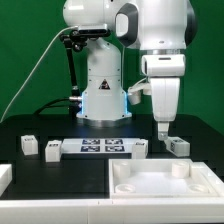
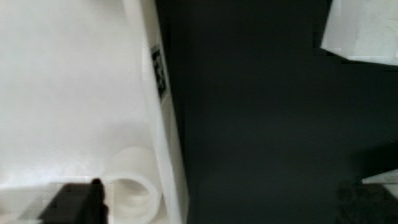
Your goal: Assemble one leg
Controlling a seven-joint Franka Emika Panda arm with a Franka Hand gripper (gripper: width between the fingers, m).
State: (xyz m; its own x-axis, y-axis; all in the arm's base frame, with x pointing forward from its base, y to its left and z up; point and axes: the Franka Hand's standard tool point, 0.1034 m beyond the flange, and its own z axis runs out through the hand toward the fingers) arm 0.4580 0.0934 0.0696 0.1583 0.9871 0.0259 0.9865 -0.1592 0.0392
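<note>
Closest to the camera sits the big white square part with its corner sockets. Just behind it, on the dark table, lies the leg I am after. My gripper hangs pointing straight down, low over the table. The leg lies just beside it toward the exterior view's right and a touch nearer the camera; I cannot tell whether a finger touches it. It seems to lie on its side, long axis roughly across that view, though the picture is too coarse to be sure. In the wrist view my fingertips stand wide apart with the big white part's wall, a corner socket and bare table between them, so I judge my hand open and empty; the leg shows there as a white corner outside the gap. The coming move, as I judge it, is a short sidestep toward the exterior view's right before I lower and close. A spare leg and its neighbour wait well apart toward the exterior view's left, beyond the marker board.
</note>
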